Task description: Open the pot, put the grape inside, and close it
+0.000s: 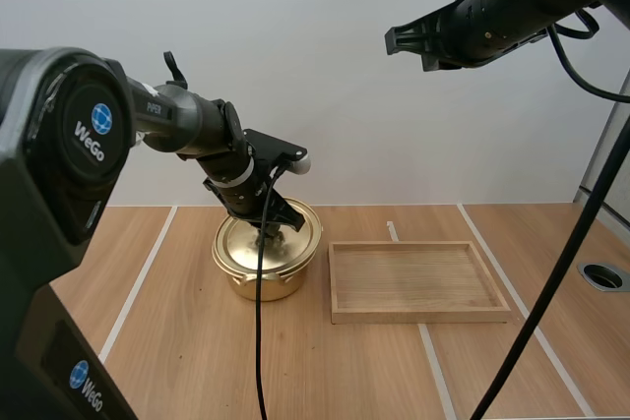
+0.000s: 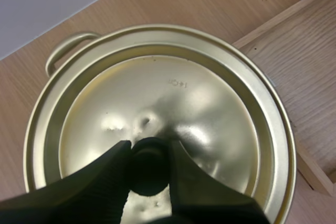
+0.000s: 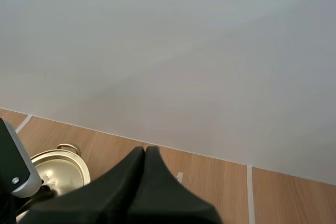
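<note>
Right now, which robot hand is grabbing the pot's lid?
The left gripper: its fingers pinch the black knob on the gold lid. The right gripper hangs high above the table, shut on nothing.

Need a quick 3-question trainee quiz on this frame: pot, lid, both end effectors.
1. True or false: the lid sits on the pot.
2. The left end effector is pinching: A) the knob of the lid, B) a grape, C) nothing.
3. Fill in: the right end effector, held high, is ____ on nothing.
Key: 1 true; 2 A; 3 shut.
</note>
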Robot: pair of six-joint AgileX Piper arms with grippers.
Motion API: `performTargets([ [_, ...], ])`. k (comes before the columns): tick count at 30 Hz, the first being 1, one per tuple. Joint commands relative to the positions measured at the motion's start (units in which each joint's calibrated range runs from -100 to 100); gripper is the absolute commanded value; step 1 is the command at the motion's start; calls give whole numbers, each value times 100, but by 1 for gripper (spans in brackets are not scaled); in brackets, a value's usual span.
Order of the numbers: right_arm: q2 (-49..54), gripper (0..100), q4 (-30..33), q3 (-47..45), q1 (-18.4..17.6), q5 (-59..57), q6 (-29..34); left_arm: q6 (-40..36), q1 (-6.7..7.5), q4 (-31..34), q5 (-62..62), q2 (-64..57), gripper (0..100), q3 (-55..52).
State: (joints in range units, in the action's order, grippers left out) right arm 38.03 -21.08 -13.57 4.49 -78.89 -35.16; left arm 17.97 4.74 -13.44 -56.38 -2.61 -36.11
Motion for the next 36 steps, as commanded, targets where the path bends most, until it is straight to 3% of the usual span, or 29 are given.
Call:
performTargets([
  [1,79,0,-68,3,25,-34,-17,-70,10,90,-388,8,0,-7],
  [24,79,0,-118,3,25,-34,-17,-286,10,391,-433,8,3,-7],
  [26,79,0,-118,3,25,-34,-17,-286,10,345,-388,8,13,-7],
  [27,79,0,-118,3,25,-34,-17,-286,10,344,-337,8,25,-7],
  [29,79,0,-118,3,25,-34,-17,-286,10,344,-269,8,51,-7],
  [30,79,0,-118,3,25,-34,-17,-286,10,344,-232,8,77,-7],
  [31,79,0,-118,3,25,-34,-17,-295,10,344,-232,8,95,24],
  [32,79,0,-118,3,25,-34,-17,-309,10,344,-232,8,100,50],
  [36,79,0,-127,3,25,-34,-17,-373,10,344,-347,8,100,284],
])
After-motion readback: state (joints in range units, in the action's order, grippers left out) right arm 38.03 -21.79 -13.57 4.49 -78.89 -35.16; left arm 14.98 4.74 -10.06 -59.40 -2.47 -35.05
